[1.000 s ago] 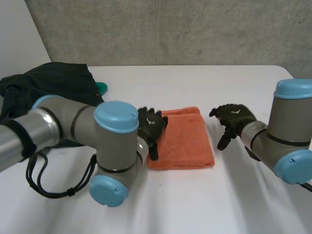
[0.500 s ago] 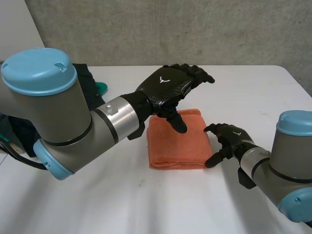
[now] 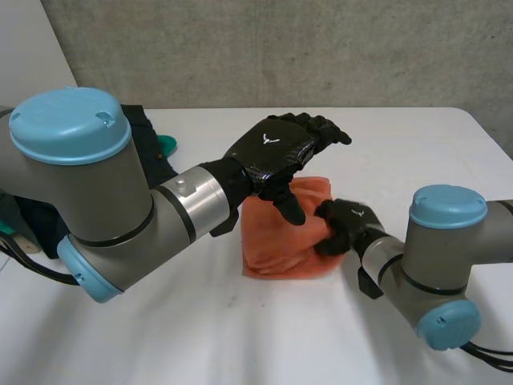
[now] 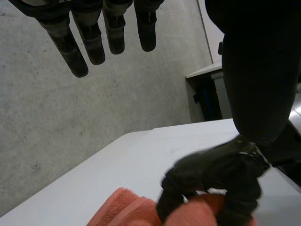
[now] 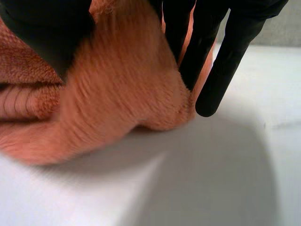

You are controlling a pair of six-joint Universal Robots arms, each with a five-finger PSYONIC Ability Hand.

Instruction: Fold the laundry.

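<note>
Orange towel (image 3: 276, 241) folded, lying mid-table on the white table (image 3: 240, 337), slightly toward the right arm's side. Its right edge is bunched up into a hump where the right hand (image 3: 346, 227) has it. In the right wrist view the thumb sits on one side of the pile and the fingers (image 5: 221, 61) on the other, pinching the terry between them. So the right hand is clamped on the towel's right edge. That edge looks raised a bit off the table with shadow under it, but it's blurry, so not certain.

Left hand (image 3: 276, 148) hovers above the towel's far half, not touching it. Its fingers are stretched out straight to the right and its thumb points down at the cloth. It is released, nothing in it. The left wrist view confirms this: straight fingers (image 4: 80, 47), with the right hand below them wrapped on the towel.

Dark clothes pile (image 3: 144, 124) at the table's far left, well apart from the towel, with a green item (image 3: 166, 145) at its edge
</note>
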